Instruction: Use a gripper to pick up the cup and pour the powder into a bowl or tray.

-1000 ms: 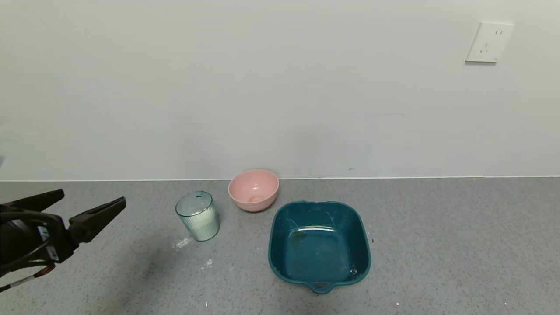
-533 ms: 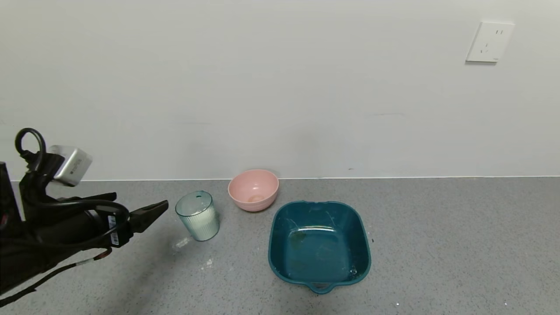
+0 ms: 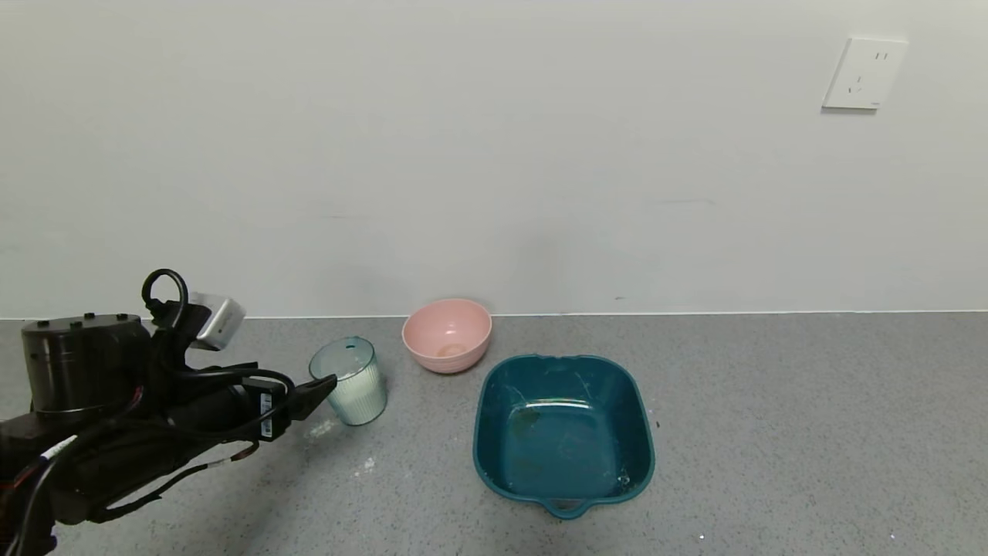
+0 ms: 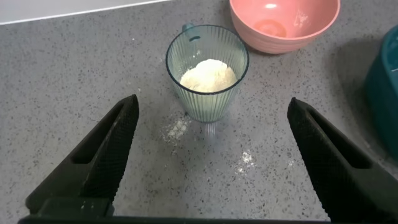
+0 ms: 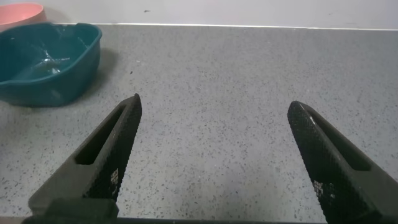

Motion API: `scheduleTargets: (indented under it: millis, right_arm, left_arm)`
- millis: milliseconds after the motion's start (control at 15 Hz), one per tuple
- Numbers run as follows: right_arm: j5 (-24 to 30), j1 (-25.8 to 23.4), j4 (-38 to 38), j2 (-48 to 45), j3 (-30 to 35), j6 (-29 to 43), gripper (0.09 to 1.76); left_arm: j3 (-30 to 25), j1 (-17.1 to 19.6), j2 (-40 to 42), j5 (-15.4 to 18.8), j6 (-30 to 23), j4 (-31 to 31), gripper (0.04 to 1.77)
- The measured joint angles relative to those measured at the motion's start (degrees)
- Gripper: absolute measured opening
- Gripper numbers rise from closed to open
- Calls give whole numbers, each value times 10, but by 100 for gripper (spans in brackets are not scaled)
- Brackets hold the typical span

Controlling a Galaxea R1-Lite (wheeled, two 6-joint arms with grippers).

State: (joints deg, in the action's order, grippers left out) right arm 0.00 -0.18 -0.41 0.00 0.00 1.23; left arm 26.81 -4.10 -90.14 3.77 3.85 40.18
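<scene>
Head view, cup: the cup [image 3: 349, 380] stands upright on the grey bench [image 3: 772, 432], just left of the pink bowl [image 3: 447, 334] and near the teal basin [image 3: 563, 432], so a short carry to the right would put it over the basin
Head view, left tool: the left tool [image 3: 312, 386] comes in from the robot's left, still well above the bench, one fingertip [image 3: 323, 388] overlapping the cup in view but short of it; the level reach suits a side grip on the ribbed wall
Head view, change: one second ago the left tool sat at the far left edge, well apart from the cup; half a second ago it was near; now it is nearer, but still above and short of the cup, which has not shifted
Left wrist view, aim: the left tool [image 4: 208, 124] is spread wide, its fingers [image 4: 99, 158] on either side of the line to the cup [image 4: 207, 71], not yet around it
Left wrist view, powder: white powder [image 4: 208, 76] lies low in the cup; spilled specks [image 4: 177, 129] dot the bench beside its base
Right wrist view, right tool: the right tool [image 5: 211, 118] hangs wide apart over bare bench, idle, the basin [image 5: 46, 62] well off
</scene>
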Motion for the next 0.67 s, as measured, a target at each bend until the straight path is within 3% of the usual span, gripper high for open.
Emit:
scheduleTargets:
  millis: [667]
  right_arm:
    - [0,0,0,0,0,0,171]
  left_arm:
    - [-12,-1,-123,-12,1,103,172]
